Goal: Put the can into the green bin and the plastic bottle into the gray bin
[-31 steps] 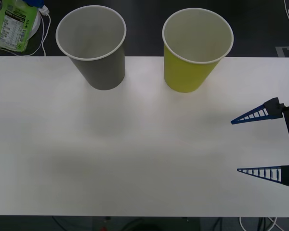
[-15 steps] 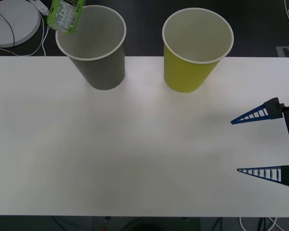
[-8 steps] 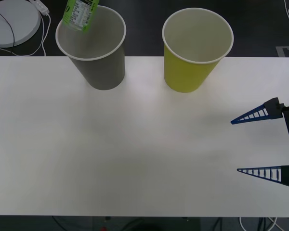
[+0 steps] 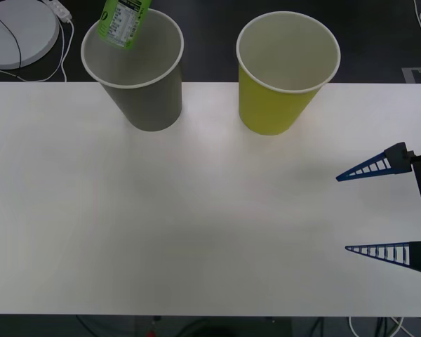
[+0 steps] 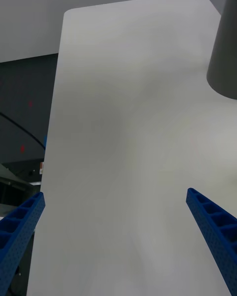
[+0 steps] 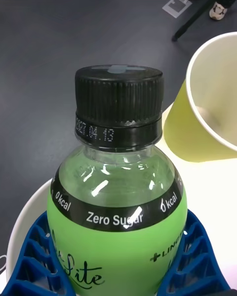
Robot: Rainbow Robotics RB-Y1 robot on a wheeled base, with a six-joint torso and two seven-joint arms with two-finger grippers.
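— Front view first: where's the plastic bottle (image 4: pixel 124 22) sitting against the gray bin (image 4: pixel 135 67)?

— Hanging over the bin's mouth, on the far-left part of the rim (image 4: pixel 91 38), tilted, its lower end dipping toward the white inside. That bin stands at the far edge of the bench (image 4: pixel 196 210), on the left half; the green bin (image 4: pixel 286 70) is at the same far edge, further right, well apart from it.

— And what has hold of it?

— The left gripper (image 6: pixel 118 271). From its wrist camera, the blue fingers (image 6: pixel 34 261) are pinched on the bottle's green label from both sides, the black cap (image 6: pixel 118 101) sticking out above them. So the bottle's long axis runs across the fingers, cap end up.

— Is it over the opening properly?

— Over it, I'd say, but near the rim, not the middle. A bit of white rim shows under the bottle in the wrist view. My guess is that letting go calls for it to sit more squarely above the mouth, or it could catch the rim.

— The other arm?

— The right gripper (image 4: pixel 379 210) is parked at the bench's right edge, fingers spread wide, holding nothing. The left arm is plainly the one nearer the gray bin. I see no can anywhere, and the green bin looks empty from here.
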